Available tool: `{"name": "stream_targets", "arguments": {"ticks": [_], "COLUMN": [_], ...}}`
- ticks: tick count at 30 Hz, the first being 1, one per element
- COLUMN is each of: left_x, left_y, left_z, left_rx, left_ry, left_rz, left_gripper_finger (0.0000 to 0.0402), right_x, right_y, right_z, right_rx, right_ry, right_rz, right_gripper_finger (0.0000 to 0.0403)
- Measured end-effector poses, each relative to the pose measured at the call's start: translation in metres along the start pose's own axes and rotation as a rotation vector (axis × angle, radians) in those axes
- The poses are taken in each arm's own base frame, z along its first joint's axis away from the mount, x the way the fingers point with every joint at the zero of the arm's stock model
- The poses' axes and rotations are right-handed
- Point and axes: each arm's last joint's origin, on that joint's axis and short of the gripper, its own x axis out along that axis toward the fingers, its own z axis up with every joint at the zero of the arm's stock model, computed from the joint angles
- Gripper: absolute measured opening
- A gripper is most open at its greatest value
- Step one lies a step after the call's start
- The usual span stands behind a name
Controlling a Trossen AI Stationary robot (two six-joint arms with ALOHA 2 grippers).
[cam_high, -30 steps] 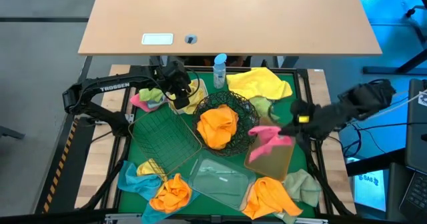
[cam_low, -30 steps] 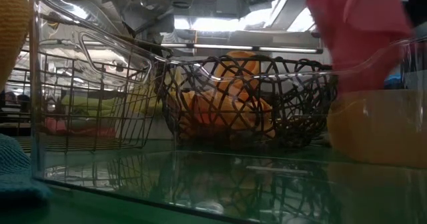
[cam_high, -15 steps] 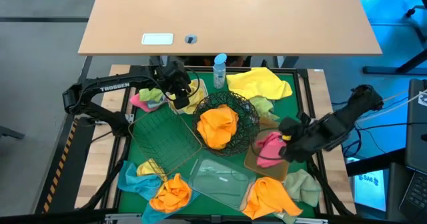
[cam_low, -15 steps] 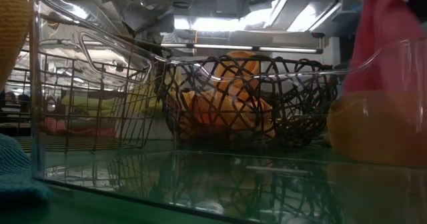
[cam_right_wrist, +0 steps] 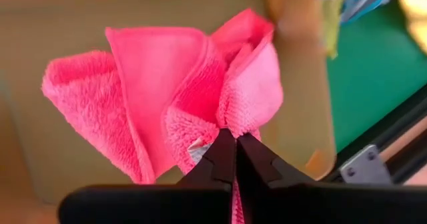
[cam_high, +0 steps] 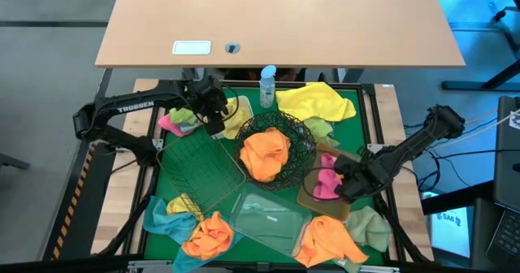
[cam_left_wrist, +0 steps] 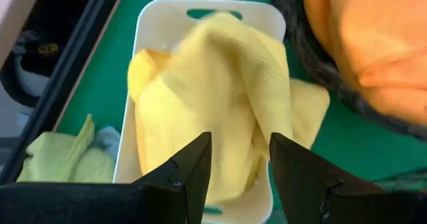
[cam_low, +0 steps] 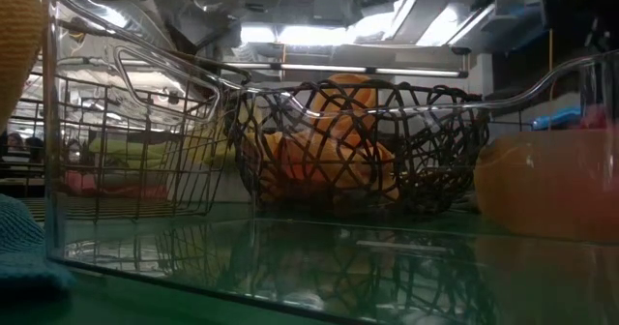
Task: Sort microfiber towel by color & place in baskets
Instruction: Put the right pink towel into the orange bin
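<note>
My right gripper (cam_high: 343, 182) is down in the tan tray (cam_high: 313, 201) and shut on a pink towel (cam_high: 327, 182), which shows crumpled on the tray floor (cam_right_wrist: 80, 11) in the right wrist view. My left gripper (cam_high: 213, 117) hangs open (cam_left_wrist: 240, 164) over the white tub (cam_left_wrist: 143, 64). A yellow towel (cam_left_wrist: 213, 97) lies heaped in that tub and spills over its rim onto the green mat. The black wire bowl (cam_high: 276, 147) holds an orange towel (cam_low: 329, 151). My right gripper pinches a bunched fold of the pink towel (cam_right_wrist: 230, 121) between its two fingers, with several layers gathered. The fingers come slanting down from the table's right. The rest of the towel (cam_right_wrist: 153, 77) spreads on the tan tray's floor.
The rectangular wire basket (cam_high: 199, 163) and the clear tray (cam_high: 268, 216) sit left of the tan tray. A spray bottle (cam_high: 267, 86) and a big yellow towel (cam_high: 317, 101) are at the far edge. Orange (cam_high: 210, 232), blue (cam_high: 162, 216) and pale green (cam_high: 370, 224) towels lie along the near edge.
My right gripper has come down and toward the near edge with the pink towel, from above the tan tray into it. The towel hung below the fingers and now lies on the tray floor. My left arm has shifted slightly toward the table's left.
</note>
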Motion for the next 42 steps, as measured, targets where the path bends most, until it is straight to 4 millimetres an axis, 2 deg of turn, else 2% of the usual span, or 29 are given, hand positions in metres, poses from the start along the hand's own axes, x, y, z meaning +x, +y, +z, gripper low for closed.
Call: {"name": "stream_targets", "arguments": {"ticks": [7,12,15,23,27,32,42], "left_x": [-0.025,-0.036,-0.038,-0.038,-0.038,-0.023,0.016], "left_y": [0.008,0.017,0.023,0.040,0.050,0.061,0.078], "left_z": [-0.013,-0.021,-0.026,-0.031,-0.033,-0.045,-0.068], "left_rx": [-0.033,-0.061,-0.082,-0.152,-0.191,-0.245,-0.323], "left_ry": [-0.012,-0.001,0.035,0.072,0.078,0.113,0.067], "left_rz": [0.061,0.131,0.181,0.250,0.272,0.295,0.370], "left_gripper_finger": [0.0146,0.0146,0.0146,0.0146,0.0146,0.0146,0.0146], "right_x": [0.005,0.004,0.004,0.004,0.004,0.004,0.004], "right_y": [0.002,0.008,0.012,0.014,0.014,0.014,0.015], "right_z": [-0.001,0.001,0.003,0.004,0.004,0.003,0.003], "right_rx": [0.003,-0.010,-0.023,-0.044,-0.052,-0.074,-0.076], "right_ry": [0.012,-0.014,-0.038,-0.046,-0.044,-0.017,0.007], "right_rz": [0.023,0.081,0.124,0.144,0.146,0.159,0.172], "right_gripper_finger": [0.0003,0.0012,0.0042,0.0155,0.0189,0.0206,0.0202]}}
